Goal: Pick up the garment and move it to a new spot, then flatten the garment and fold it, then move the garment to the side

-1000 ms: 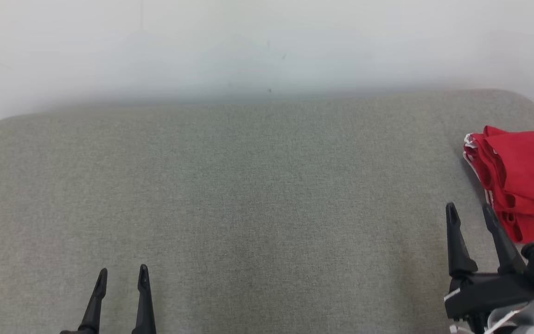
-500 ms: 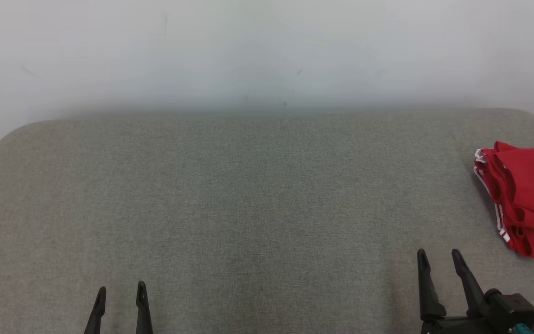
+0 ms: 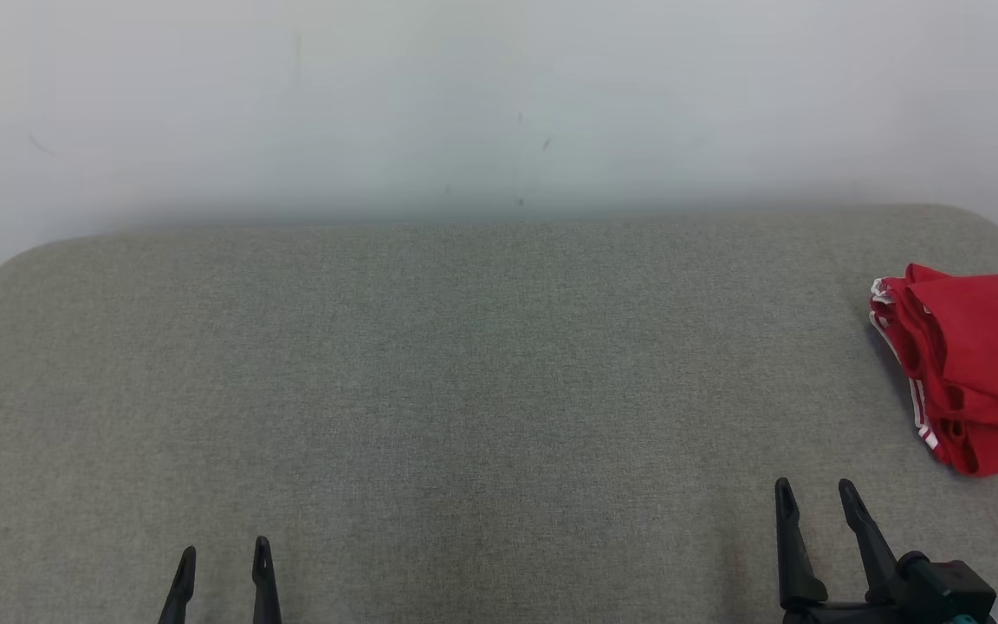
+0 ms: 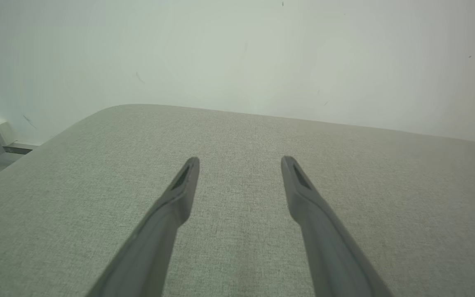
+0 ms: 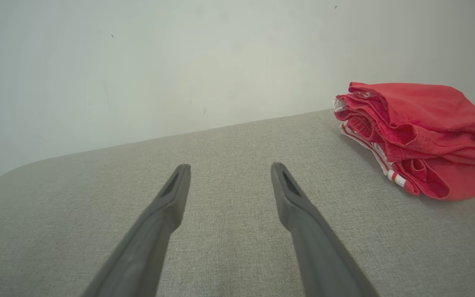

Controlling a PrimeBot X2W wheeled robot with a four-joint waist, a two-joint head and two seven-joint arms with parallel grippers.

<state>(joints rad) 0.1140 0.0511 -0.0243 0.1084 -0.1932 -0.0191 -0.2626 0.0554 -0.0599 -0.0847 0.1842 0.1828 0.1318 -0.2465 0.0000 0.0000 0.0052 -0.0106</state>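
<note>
At the right edge of the grey worktop point(image 3: 464, 390), a folded red garment point(image 3: 975, 364) lies apart from the right gripper point(image 3: 813, 487) and left gripper point(image 3: 224, 548), both spread wide and empty. Light and limp, it would likely sag unless pinched through its stacked folded edge.

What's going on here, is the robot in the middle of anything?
Nothing is being handled. The red garment lies folded in a bundle at the right edge of the grey padded surface. The left gripper and the right gripper hang open and empty over the near side, apart from it. The fold and the move aside look done.
</note>
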